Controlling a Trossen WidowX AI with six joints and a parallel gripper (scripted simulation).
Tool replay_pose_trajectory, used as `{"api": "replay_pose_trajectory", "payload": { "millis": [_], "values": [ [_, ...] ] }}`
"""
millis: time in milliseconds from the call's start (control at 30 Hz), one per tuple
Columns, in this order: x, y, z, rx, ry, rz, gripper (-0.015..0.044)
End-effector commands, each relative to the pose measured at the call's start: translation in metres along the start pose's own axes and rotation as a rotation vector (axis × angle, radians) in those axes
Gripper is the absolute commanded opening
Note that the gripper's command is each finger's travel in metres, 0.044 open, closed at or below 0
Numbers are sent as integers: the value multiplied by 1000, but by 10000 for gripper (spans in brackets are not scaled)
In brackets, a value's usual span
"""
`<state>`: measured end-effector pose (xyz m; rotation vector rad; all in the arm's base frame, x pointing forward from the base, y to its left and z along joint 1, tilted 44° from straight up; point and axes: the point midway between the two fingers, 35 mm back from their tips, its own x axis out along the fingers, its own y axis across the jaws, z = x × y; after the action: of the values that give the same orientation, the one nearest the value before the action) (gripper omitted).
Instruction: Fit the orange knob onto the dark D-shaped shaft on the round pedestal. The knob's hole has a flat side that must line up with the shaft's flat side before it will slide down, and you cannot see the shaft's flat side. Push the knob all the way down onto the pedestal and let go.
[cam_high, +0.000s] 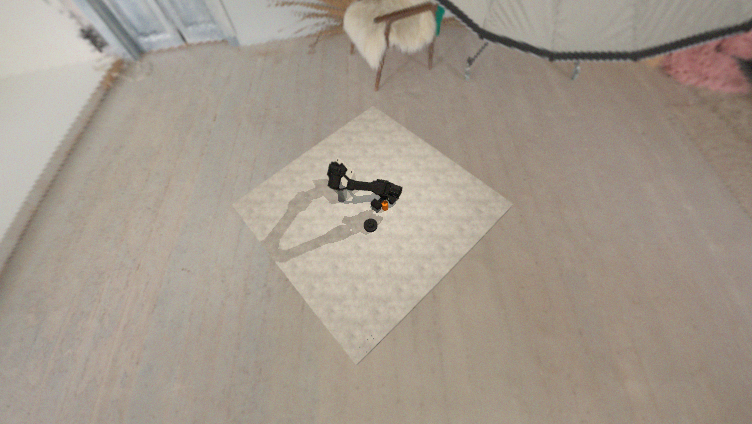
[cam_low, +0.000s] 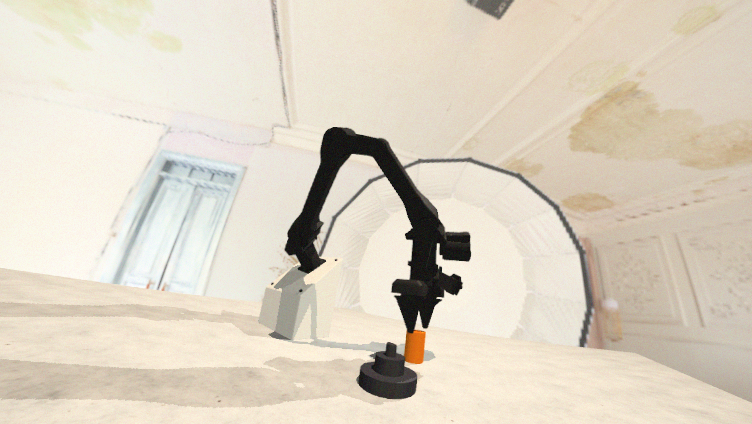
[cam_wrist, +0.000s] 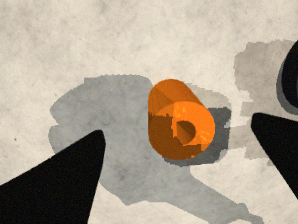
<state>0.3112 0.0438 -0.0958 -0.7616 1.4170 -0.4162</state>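
The orange knob (cam_high: 384, 205) (cam_low: 415, 347) (cam_wrist: 166, 132) is a cylinder standing upright on the pale surface. Its dark hole faces up in the wrist view; I cannot clearly tell which way its flat side faces. My gripper (cam_low: 418, 329) (cam_wrist: 178, 128) is open and empty, pointing down just above the knob. In the wrist view the knob lies between the two spread fingertips. The round dark pedestal (cam_high: 370, 225) (cam_low: 388, 388) (cam_wrist: 292, 75) stands close to the knob and is cut off at the right edge of the wrist view. Its bare shaft (cam_low: 390, 348) points up; the shaft's flat side cannot be made out.
The pale square surface (cam_high: 421, 242) (cam_low: 473, 379) carries the arm, knob and pedestal. The arm's light-coloured base (cam_low: 294, 310) stands behind the pedestal, to its left in the exterior view. Arm shadows fall around the knob and pedestal.
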Motion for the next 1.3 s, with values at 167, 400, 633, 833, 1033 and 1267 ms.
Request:
{"api": "replay_pose_trajectory", "payload": {
  "millis": [167,400,633,833,1033,1267],
  "values": [
    [18,-1,-2,-9,7,-6,440],
    [29,-1,-3,-9,7,-6,440],
    [40,-2,-4,-9,8,-8,440],
    [50,-2,-5,-9,8,-9,440],
    [53,-2,-5,-9,8,-10,387],
    [53,-2,-5,-9,8,-10,204]
  ]
}}
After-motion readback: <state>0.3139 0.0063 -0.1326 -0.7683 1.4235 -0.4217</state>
